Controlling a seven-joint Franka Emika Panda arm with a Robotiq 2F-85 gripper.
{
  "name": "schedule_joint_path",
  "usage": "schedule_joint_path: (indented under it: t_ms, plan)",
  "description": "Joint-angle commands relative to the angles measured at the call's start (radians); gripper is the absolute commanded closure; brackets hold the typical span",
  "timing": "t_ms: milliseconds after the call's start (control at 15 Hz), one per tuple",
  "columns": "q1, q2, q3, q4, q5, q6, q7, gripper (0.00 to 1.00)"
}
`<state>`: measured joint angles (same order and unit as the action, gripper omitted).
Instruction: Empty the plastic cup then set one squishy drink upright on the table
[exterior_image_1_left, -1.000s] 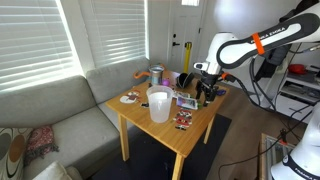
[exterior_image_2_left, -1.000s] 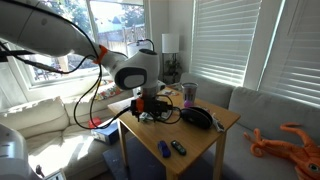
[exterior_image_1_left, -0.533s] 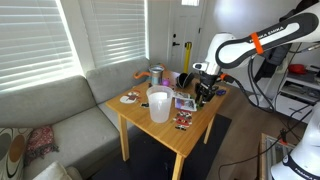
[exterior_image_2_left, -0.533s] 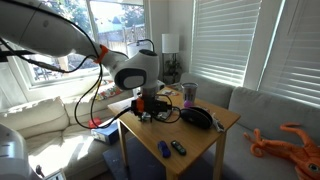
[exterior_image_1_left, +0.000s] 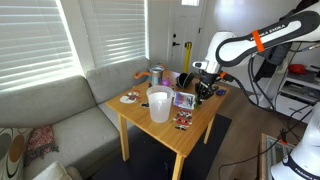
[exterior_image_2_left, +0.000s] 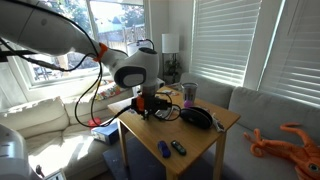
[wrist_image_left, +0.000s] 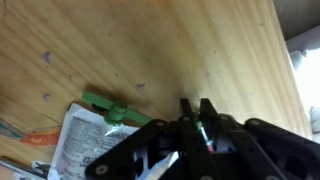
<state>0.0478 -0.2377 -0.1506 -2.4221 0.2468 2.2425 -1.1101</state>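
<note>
The plastic cup (exterior_image_1_left: 159, 104) stands upright near the middle of the light-wood table (exterior_image_1_left: 165, 130). My gripper (exterior_image_1_left: 203, 93) is low over the table's far side, beyond the cup. In the wrist view the jaws (wrist_image_left: 196, 112) are nearly together, with a thin green, red and white item (wrist_image_left: 203, 128) pinched between them; I cannot tell what it is. A small bluish-purple toy (exterior_image_2_left: 163, 150), seemingly a squishy drink, lies on its side near the table edge, apart from the gripper (exterior_image_2_left: 141, 110).
A silvery-blue cylinder stands at the table's back. Flat packets (exterior_image_1_left: 183, 121) lie around the cup. A green piece (wrist_image_left: 105, 104) and a printed packet (wrist_image_left: 85, 138) lie beside the jaws. A black object (exterior_image_2_left: 197, 118) rests on the table (exterior_image_2_left: 205, 137).
The jaws have closed from wide apart to almost together. The arm has stayed low over the same spot on the table.
</note>
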Motion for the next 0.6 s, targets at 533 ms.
schedule_joint_path:
  t_ms: [533]
  plan:
    - [-0.058, -0.035, 0.036, 0.222, -0.365, -0.438, 0.010, 0.96]
